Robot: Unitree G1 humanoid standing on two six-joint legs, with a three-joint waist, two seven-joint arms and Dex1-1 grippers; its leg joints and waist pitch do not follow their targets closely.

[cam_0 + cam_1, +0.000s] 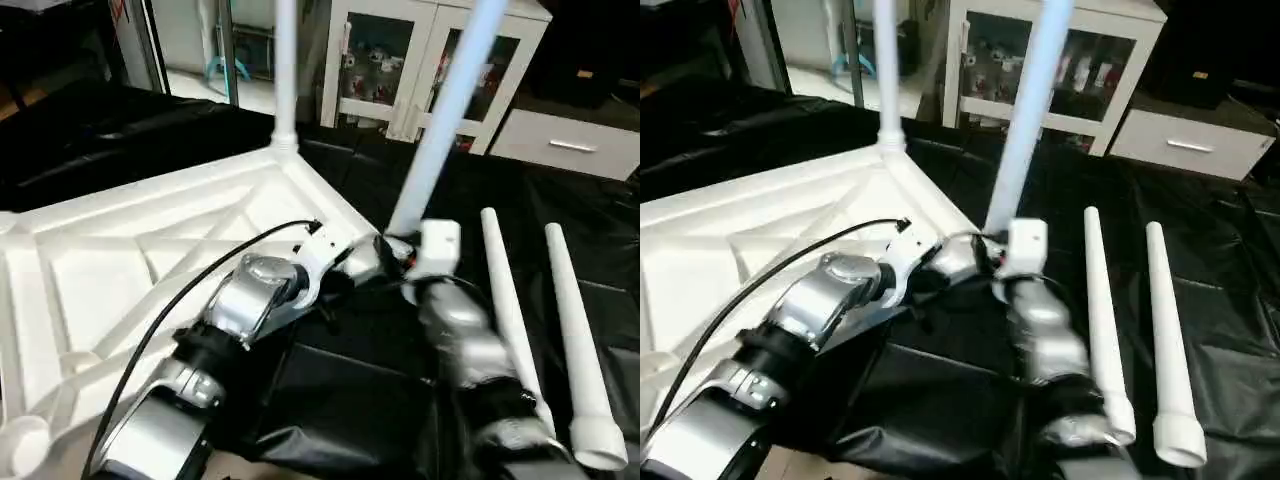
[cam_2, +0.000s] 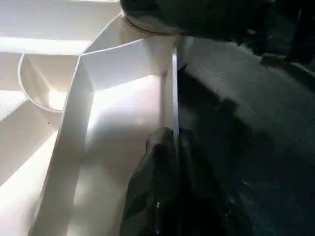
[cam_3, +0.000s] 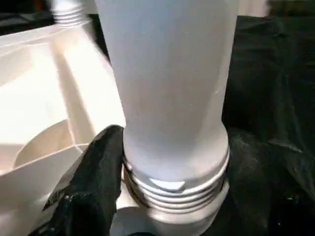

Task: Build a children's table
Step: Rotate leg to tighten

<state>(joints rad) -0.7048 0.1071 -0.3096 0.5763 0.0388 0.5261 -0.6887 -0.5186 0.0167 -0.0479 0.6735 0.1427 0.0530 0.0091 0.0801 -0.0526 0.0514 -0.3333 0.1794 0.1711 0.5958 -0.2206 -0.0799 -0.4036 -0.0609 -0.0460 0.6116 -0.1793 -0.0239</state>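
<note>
The children's table top (image 1: pixel 150 250) lies ribbed side up on the black-covered work table (image 1: pixel 380 400), one leg (image 1: pixel 285 70) standing upright in its far corner; the right gripper (image 3: pixel 162 162) clasps a second leg (image 1: pixel 445 110) just above its threads, tilted, presumably to screw in, while the left gripper (image 2: pixel 170 147), pinched nearly closed, steadies the top's edge wall, both forearms meeting there; two spare legs (image 1: pixel 560 330) lie alongside

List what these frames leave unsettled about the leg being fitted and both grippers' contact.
- Tilted leg: its top is cut off by the head views' upper edge.
- Its threaded base: the socket below is cut off by the right wrist view's lower edge, so seating is unclear.
- Right gripper: a finger shows on each side of the leg; the right one blends into the black cloth.
- Left gripper: shut on the tabletop rim; grip depth lost in shadow.
</note>
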